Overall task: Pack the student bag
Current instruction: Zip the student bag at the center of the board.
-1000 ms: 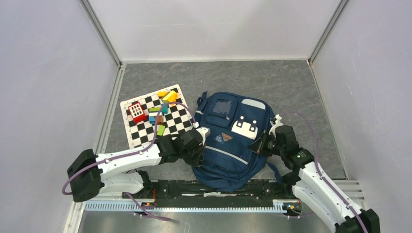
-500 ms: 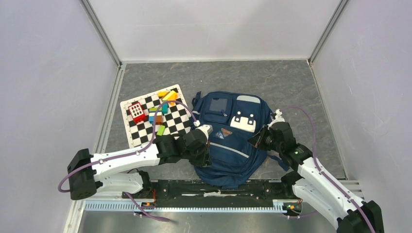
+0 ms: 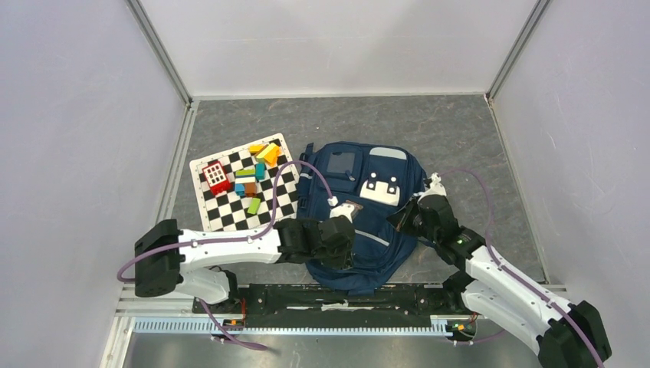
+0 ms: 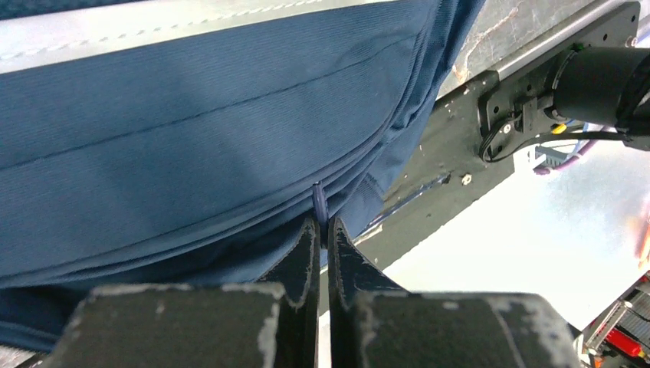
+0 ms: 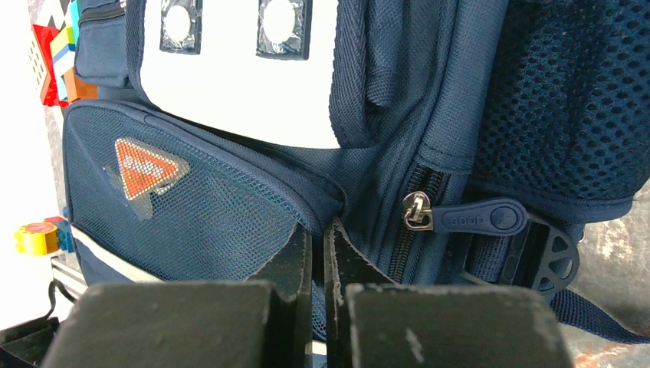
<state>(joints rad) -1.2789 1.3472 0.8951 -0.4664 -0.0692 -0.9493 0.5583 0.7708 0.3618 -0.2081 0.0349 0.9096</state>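
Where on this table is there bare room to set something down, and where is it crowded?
Free: the grey strip of table between the far wall and the student bag; also between bag and right wall. Crowded: the checkerboard mat with blocks, and left arm, right arm flanking it.

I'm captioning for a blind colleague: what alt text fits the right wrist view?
The right gripper, jaws shut, seems to pinch the mesh pocket of the navy student bag. An orange triangular logo sits left of the gripper, a white patch above, a zip pull to the right; toy blocks show at the left edge.
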